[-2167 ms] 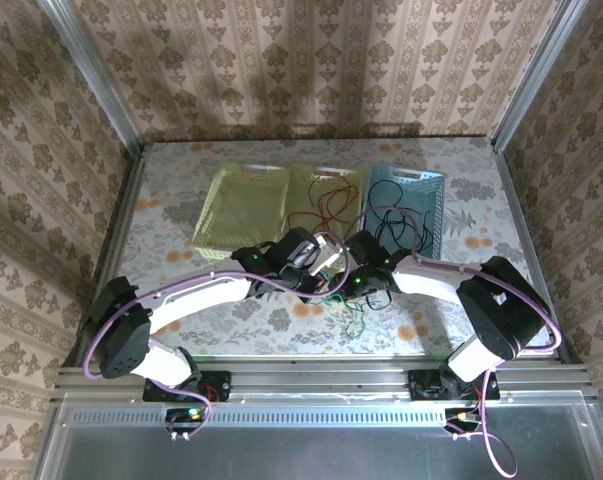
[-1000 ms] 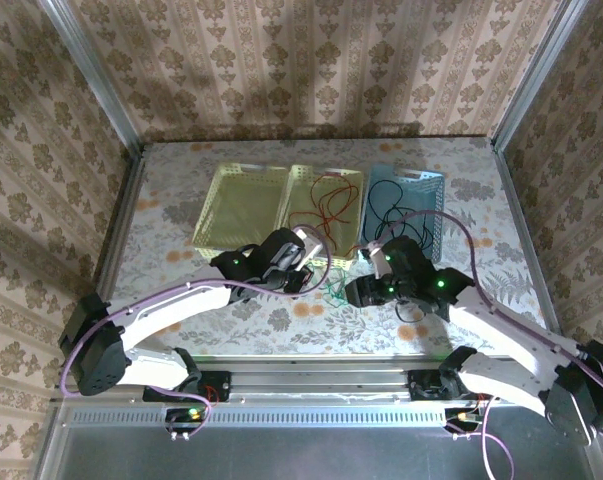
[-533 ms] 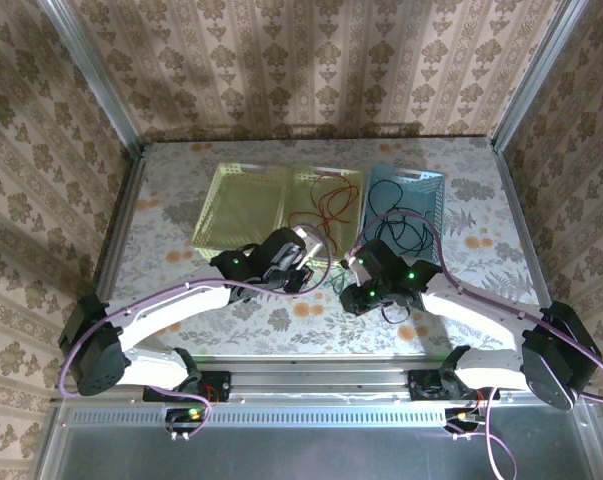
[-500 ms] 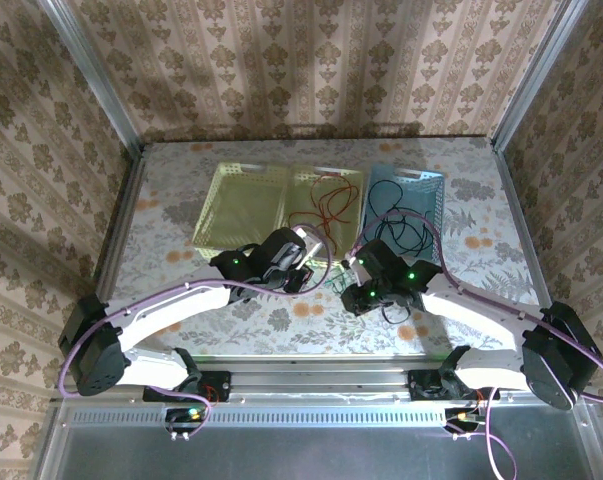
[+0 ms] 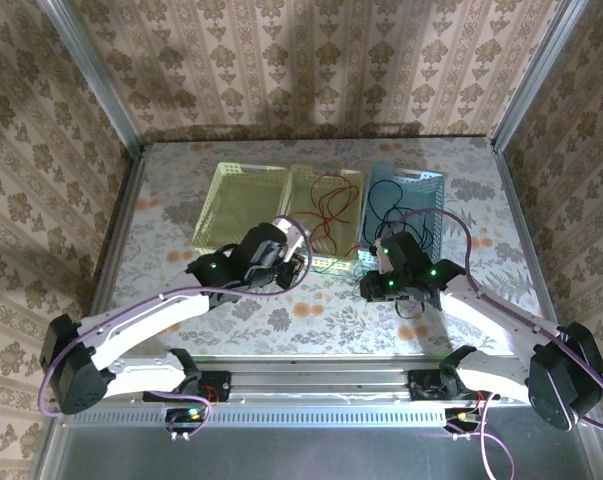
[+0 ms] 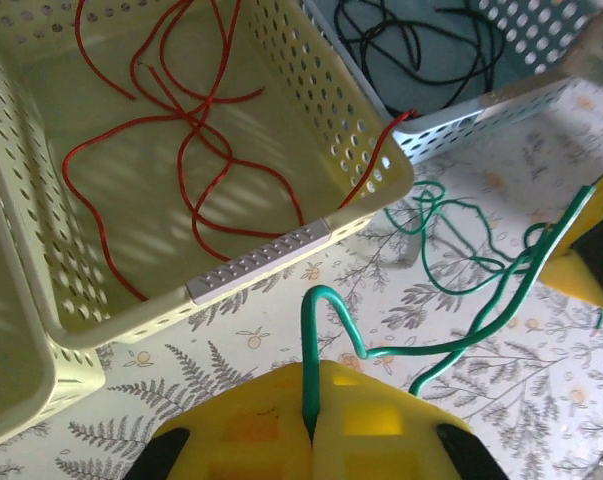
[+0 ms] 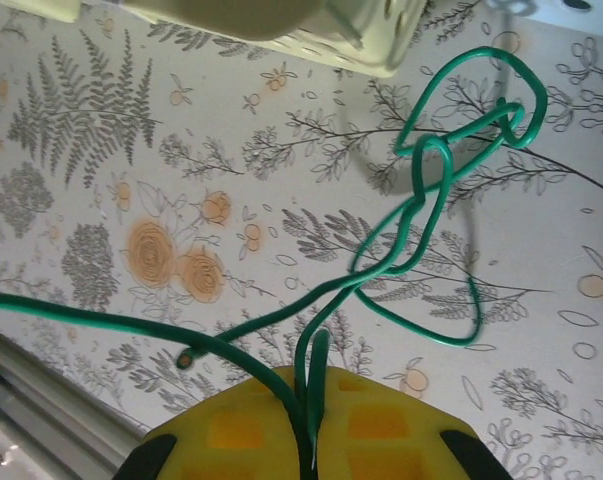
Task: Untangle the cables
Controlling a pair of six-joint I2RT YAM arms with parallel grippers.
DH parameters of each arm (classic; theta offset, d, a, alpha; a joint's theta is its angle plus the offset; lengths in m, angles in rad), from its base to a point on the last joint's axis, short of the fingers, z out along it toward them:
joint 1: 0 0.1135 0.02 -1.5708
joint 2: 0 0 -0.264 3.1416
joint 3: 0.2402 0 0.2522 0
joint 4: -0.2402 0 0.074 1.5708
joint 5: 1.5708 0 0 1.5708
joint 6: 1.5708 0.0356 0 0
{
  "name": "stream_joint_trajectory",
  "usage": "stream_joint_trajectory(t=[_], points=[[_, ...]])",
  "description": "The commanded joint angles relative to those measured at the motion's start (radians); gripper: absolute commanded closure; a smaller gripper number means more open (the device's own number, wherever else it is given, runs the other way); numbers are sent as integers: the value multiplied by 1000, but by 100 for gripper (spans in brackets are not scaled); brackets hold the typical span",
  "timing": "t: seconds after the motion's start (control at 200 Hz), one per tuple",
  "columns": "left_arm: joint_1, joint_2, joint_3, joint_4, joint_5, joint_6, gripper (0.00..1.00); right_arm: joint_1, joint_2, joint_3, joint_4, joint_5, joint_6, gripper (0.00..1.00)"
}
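Note:
A green cable [image 5: 333, 264] stretches over the table between my two grippers, just in front of the baskets. My left gripper [image 6: 311, 378] is shut on one bent end of the green cable [image 6: 478, 312]. My right gripper [image 7: 312, 388] is shut on a doubled strand of it, and the cable's loose knotted loops [image 7: 433, 170] hang beyond over the floral tabletop. Red cables [image 6: 193, 140] lie in the middle yellow basket [image 6: 261, 262]. Black cables [image 6: 413, 40] lie in the blue basket [image 5: 433, 185]. In the top view the left gripper [image 5: 293, 256] and right gripper [image 5: 373, 276] stand apart.
An empty yellow basket [image 5: 213, 228] sits left of the middle one [image 5: 301, 172]. A corner of the yellow basket [image 7: 311, 28] is close above the right gripper's cable. Patterned walls and metal posts enclose the table [image 5: 161, 215].
The right gripper has shut on the green cable. The left arm drew left and the right arm drew right, stretching the cable between them.

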Motion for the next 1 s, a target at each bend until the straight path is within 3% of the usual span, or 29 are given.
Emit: stream_joint_trajectory(t=[0.0, 0.175, 0.381, 0.652, 0.917, 0.997], points=[[92, -115, -14, -47, -81, -24, 100, -62, 52, -66, -215, 141, 60, 92], [171, -168, 9, -77, -50, -10, 100, -68, 97, -73, -212, 126, 71, 86], [191, -163, 29, -102, -33, 14, 100, -71, 124, -69, -229, 135, 83, 71], [202, -170, 45, -115, 18, 18, 100, -88, 90, -74, -237, 141, 78, 68], [199, -151, 42, -92, 90, 6, 100, -43, -76, -30, -174, 79, 17, 41], [197, -146, 50, -87, 126, 2, 100, -24, -106, -22, -142, 41, -5, 37]])
